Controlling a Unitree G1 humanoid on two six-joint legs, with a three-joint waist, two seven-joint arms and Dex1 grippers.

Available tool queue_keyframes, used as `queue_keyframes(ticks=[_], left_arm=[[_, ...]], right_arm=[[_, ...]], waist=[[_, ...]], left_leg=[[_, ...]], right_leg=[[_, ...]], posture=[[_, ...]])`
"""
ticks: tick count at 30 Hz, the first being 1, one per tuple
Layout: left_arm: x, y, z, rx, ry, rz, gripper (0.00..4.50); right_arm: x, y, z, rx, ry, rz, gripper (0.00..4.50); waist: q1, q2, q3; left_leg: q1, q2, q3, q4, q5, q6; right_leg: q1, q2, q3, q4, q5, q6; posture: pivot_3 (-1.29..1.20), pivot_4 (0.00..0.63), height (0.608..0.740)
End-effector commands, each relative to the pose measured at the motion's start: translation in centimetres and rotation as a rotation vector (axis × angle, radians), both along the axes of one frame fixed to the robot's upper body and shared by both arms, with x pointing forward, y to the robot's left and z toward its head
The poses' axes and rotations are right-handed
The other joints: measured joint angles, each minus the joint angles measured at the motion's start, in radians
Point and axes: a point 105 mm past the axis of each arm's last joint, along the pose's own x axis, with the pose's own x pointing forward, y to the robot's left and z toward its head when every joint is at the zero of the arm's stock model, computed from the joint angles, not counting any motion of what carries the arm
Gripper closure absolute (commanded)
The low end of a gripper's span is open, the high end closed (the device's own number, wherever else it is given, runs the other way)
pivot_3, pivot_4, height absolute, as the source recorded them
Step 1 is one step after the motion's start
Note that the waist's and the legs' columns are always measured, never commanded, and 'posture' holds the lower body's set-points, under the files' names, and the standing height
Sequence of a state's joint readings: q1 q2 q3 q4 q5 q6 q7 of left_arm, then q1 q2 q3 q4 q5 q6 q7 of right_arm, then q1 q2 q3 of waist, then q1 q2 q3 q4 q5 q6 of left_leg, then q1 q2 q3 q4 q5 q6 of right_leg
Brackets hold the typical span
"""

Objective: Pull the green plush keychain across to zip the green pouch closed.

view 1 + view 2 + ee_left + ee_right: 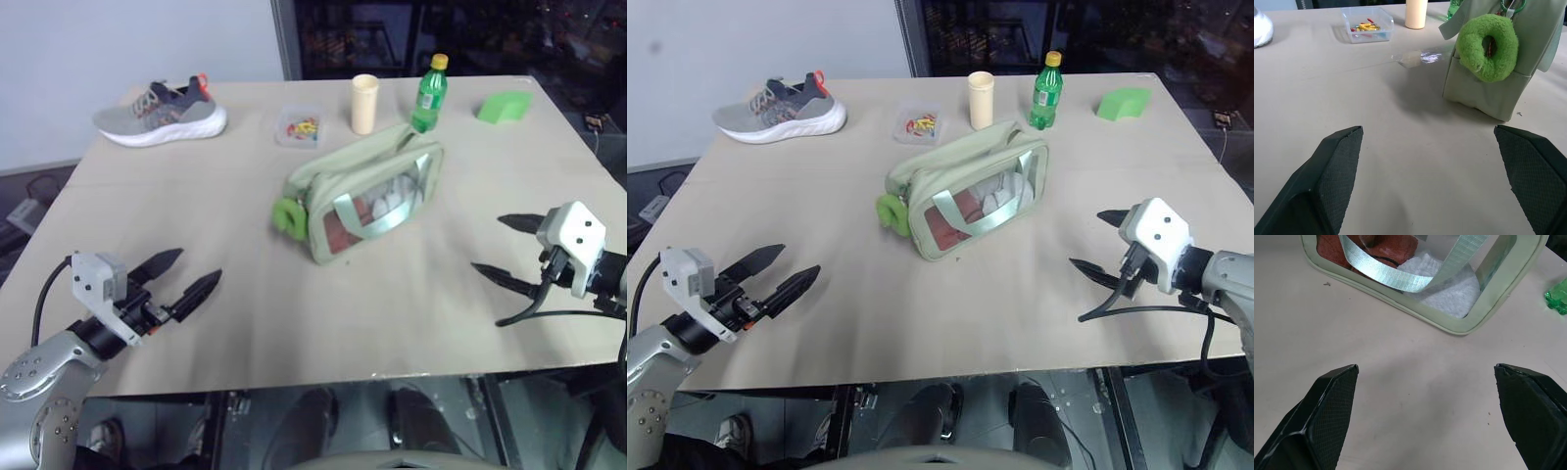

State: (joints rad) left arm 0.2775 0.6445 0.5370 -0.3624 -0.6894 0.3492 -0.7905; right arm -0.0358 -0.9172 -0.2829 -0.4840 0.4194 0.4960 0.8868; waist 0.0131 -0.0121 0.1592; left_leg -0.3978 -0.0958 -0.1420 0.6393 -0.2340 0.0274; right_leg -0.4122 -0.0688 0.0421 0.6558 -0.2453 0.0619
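The green pouch [367, 191] lies mid-table, pale sage with a clear front window showing red and white contents. The green plush keychain [289, 215], a lime fuzzy ring, hangs at the pouch's left end; the left wrist view shows this keychain [1488, 46] against the pouch's end [1484, 93]. My left gripper [191, 274] hovers open near the table's front left, well short of the keychain. My right gripper [505, 250] is open at the front right, pointing toward the pouch [1469, 308], apart from it. Both hold nothing.
At the back of the table stand a grey sneaker [162, 110], a small clear box of colourful bits [301, 127], a cream cylinder [364, 103], a green bottle with yellow cap [429, 93] and a green wedge block [505, 106]. The table's front edge [323, 374] runs just below both grippers.
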Motion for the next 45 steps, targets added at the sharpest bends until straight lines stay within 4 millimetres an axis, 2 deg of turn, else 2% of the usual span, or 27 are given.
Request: queue_keyframes(ticks=[1, 4, 9, 14, 18, 27, 28, 30, 34, 36, 38, 42, 45], left_arm=[[-0.3, -1.2, 1.6, -0.04, -0.064, -0.08, 0.04], [-1.1, -3.0, 3.1, -0.124, -0.116, -0.235, 0.04], [-1.3, -4.7, 3.6, -0.093, -0.138, -0.344, 0.04], [-1.2, -5.1, 3.7, -0.083, -0.149, -0.37, 0.04], [-1.8, -5.7, 3.6, -0.065, -0.147, -0.402, 0.04], [-2.8, -5.7, 3.6, -0.063, -0.148, -0.41, 0.04], [-2.9, -5.7, 3.7, -0.063, -0.15, -0.41, 0.0], [-3.2, -5.8, 3.9, -0.064, -0.159, -0.419, 0.0], [-3.9, -6.5, 4.0, -0.031, -0.174, -0.471, 0.0], [-4.0, -6.5, 3.9, -0.036, -0.169, -0.47, 0.0], [-4.0, -6.4, 3.8, -0.037, -0.168, -0.464, 0.0], [-3.6, -6.2, 3.6, -0.05, -0.177, -0.428, 0.0], [-3.0, -5.6, 3.5, -0.086, -0.184, -0.372, 0.0]], right_arm=[[0.8, 1.6, 2.5, -0.041, -0.159, 0.066, 0.0], [1.9, 4.8, 5.5, -0.099, -0.373, 0.186, 0.0], [3.5, 7.9, 7.5, -0.242, -0.512, 0.362, 0.0], [5.6, 9.4, 7.7, -0.317, -0.554, 0.438, 0.0], [8.1, 10.8, 8.0, -0.36, -0.607, 0.444, 0.0], [9.8, 11.9, 8.0, -0.419, -0.635, 0.533, 0.0], [9.9, 12.1, 8.0, -0.424, -0.633, 0.547, 0.49], [9.9, 12.4, 8.0, -0.427, -0.633, 0.57, 0.75], [10.0, 12.8, 7.8, -0.433, -0.624, 0.603, 2.71], [10.1, 12.8, 7.7, -0.431, -0.619, 0.605, 3.91], [10.3, 12.8, 7.7, -0.425, -0.612, 0.598, 4.47], [11.2, 12.0, 8.2, -0.366, -0.554, 0.499, 4.47], [11.5, 11.2, 9.3, -0.315, -0.516, 0.391, 4.47]], waist=[[0.0, 0.0, 0.0], [-0.012, 0.003, 0.003], [-0.018, 0.002, 0.003], [-0.024, 0.001, 0.004], [-0.03, 0.001, 0.004], [-0.028, 0.001, 0.004], [-0.028, 0.001, 0.004], [-0.028, 0.001, 0.004], [-0.029, 0.001, 0.005], [-0.029, 0.001, 0.005], [-0.029, 0.002, 0.005], [-0.03, 0.002, 0.005], [-0.027, 0.002, 0.005]], left_leg=[[0.0, 0.0, 0.0, 0.0, 0.0, 0.0], [0.001, 0.001, 0.005, 0.0, 0.0, 0.0], [0.001, 0.003, 0.005, 0.0, 0.0, 0.0], [0.001, 0.003, 0.006, 0.0, 0.0, 0.0], [0.001, 0.003, 0.007, -0.001, 0.002, -0.003], [0.001, 0.002, 0.007, -0.003, 0.002, -0.003], [0.001, 0.002, 0.007, -0.003, 0.002, -0.003], [0.001, 0.003, 0.007, -0.003, 0.002, -0.003], [0.001, 0.003, 0.007, -0.003, 0.002, -0.003], [0.001, 0.003, 0.008, -0.003, 0.002, -0.003], [0.001, 0.003, 0.008, -0.003, 0.002, -0.003], [0.002, 0.003, 0.008, -0.003, 0.002, -0.003], [0.002, 0.003, 0.007, -0.003, 0.002, -0.003]], right_leg=[[0.0, 0.0, 0.0, 0.0, 0.0, 0.0], [-0.001, -0.002, 0.0, 0.001, 0.0, 0.0], [-0.001, -0.001, -0.003, 0.001, 0.001, 0.0], [-0.002, -0.002, -0.002, -0.001, 0.001, 0.0], [-0.003, -0.001, 0.0, 0.0, 0.001, 0.0], [-0.004, -0.001, 0.0, 0.0, 0.001, -0.001], [-0.004, -0.001, 0.0, 0.0, 0.001, -0.001], [-0.004, -0.001, 0.0, 0.0, 0.001, -0.001], [-0.005, -0.001, 0.0, 0.0, 0.001, -0.001], [-0.005, -0.001, 0.001, 0.0, 0.001, -0.001], [-0.005, -0.001, 0.001, 0.0, 0.001, -0.001], [-0.005, -0.001, 0.001, 0.001, 0.001, -0.001], [-0.005, -0.001, 0.001, 0.001, 0.001, -0.001]], posture=[[0.0, 0.15, 0.74], [0.0, 0.15, 0.74], [0.0, 0.15, 0.74], [0.0, 0.15, 0.74], [0.0, 0.15, 0.74], [0.0, 0.15, 0.74], [0.0, 0.15, 0.74], [0.0, 0.15, 0.74], [0.0, 0.15, 0.74], [0.0, 0.15, 0.74], [0.0, 0.15, 0.74], [0.0, 0.15, 0.74], [0.0, 0.15, 0.74]])
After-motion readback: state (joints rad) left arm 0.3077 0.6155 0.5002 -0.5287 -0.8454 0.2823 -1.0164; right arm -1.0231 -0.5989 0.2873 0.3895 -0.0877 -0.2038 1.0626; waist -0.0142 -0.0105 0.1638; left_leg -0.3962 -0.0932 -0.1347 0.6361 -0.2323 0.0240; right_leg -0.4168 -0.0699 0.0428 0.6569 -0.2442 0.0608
